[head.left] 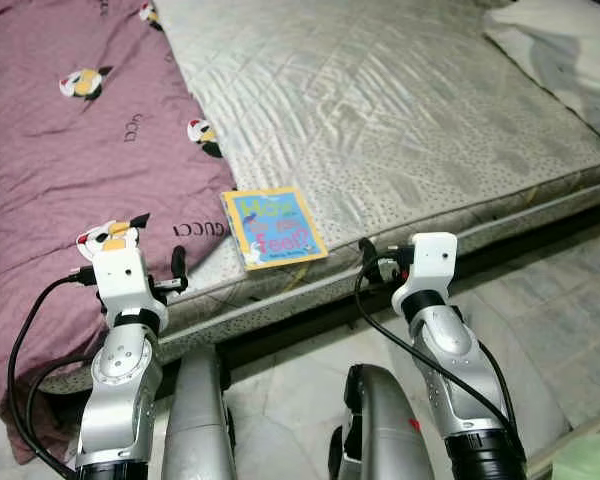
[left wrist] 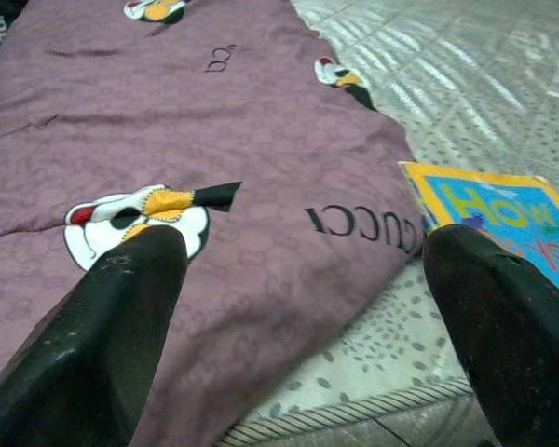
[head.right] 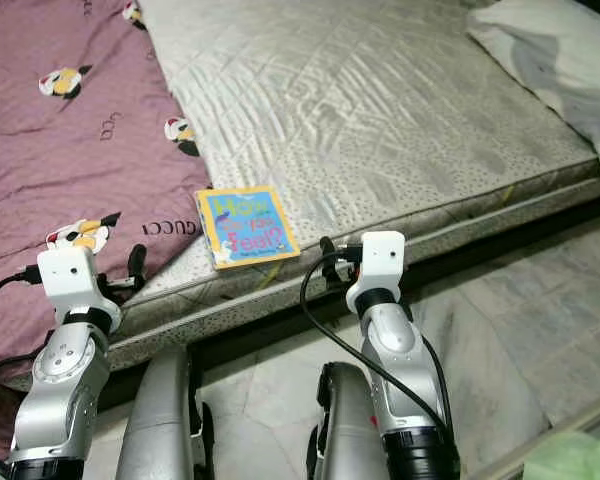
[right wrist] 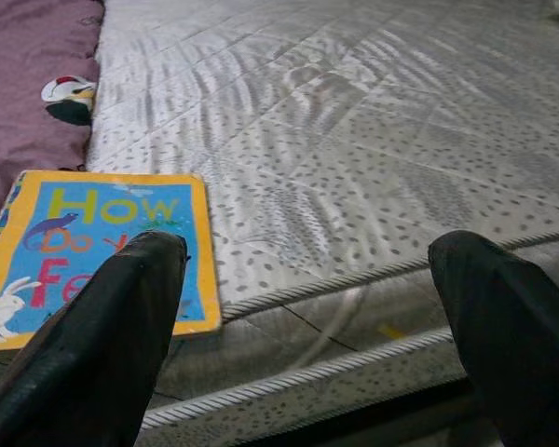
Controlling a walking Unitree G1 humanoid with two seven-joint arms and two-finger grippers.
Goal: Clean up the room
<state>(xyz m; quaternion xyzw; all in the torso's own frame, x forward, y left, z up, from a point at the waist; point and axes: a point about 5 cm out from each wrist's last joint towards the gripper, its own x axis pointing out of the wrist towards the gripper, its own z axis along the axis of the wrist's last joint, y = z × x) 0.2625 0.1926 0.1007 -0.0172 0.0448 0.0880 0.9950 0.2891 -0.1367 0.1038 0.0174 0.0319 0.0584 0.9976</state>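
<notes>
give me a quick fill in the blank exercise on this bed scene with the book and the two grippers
1. The book lies on the ____ edge of the mattress.
2. Beside the book lies a ____ blanket printed with ducks.
3. The left gripper and the right gripper both have their fingers ____.
4. A white ____ lies at the mattress's far right corner.

Missing words: near; purple; open; pillow

Book (head.left: pixel 273 227) on mattress (head.left: pixel 400 110) edge
</notes>
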